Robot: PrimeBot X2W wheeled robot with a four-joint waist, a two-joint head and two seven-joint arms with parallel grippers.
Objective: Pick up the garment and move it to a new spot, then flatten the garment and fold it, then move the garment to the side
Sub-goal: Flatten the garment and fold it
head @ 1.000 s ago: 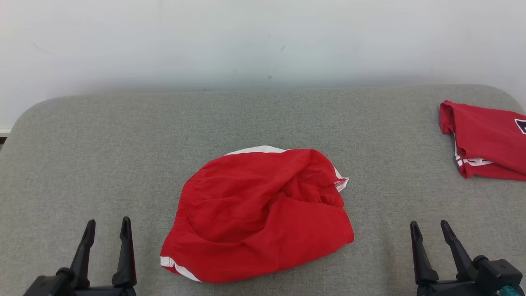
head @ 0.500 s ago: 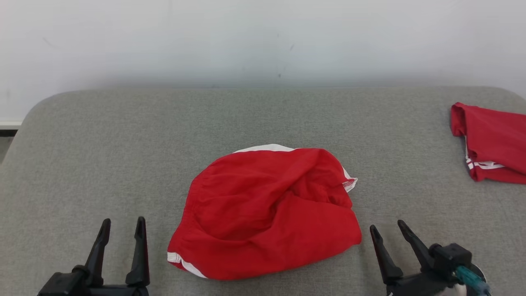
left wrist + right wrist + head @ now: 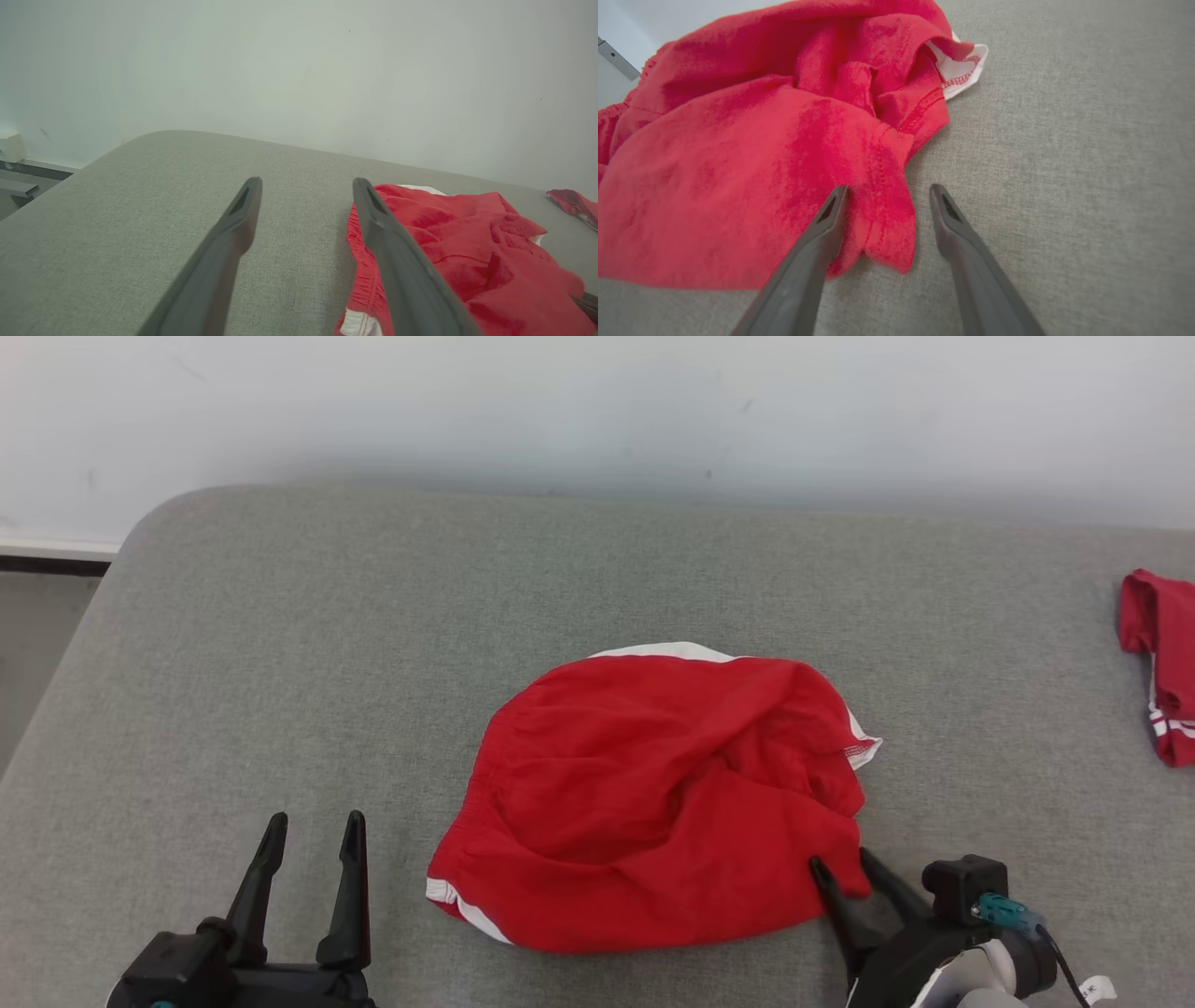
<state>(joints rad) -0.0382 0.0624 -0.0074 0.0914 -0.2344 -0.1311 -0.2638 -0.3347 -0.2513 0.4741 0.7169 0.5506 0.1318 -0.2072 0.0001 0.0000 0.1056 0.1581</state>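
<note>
The garment (image 3: 653,798), red with white trim, lies crumpled in a rounded heap near the middle of the grey padded surface (image 3: 280,663), somewhat toward the robot's right and close to the near edge. Not flat: deep folds cross its middle and the cloth bunches on the right side. A white band (image 3: 667,651) shows along the far edge, a white stripe (image 3: 462,907) at the near left corner, and a white flap (image 3: 864,749) with red stitching sticks out on the right. A gathered, elastic-looking hem runs down the left side. The right gripper (image 3: 842,861) is at the garment's near right corner, fingers parted and low over the surface. In the right wrist view a hemmed fold of cloth lies in the gap between them, with one finger over red cloth and the other over bare grey. Cannot tell whether the tips touch the cloth; nothing is pinched. The left gripper (image 3: 316,817) sits to the left of the garment, apart from it, fingers spread wide and empty. A second red garment (image 3: 1158,681) with white stripes lies well apart at the far right, cut by the picture's edge. A pale wall (image 3: 597,411) stands behind the surface.
</note>
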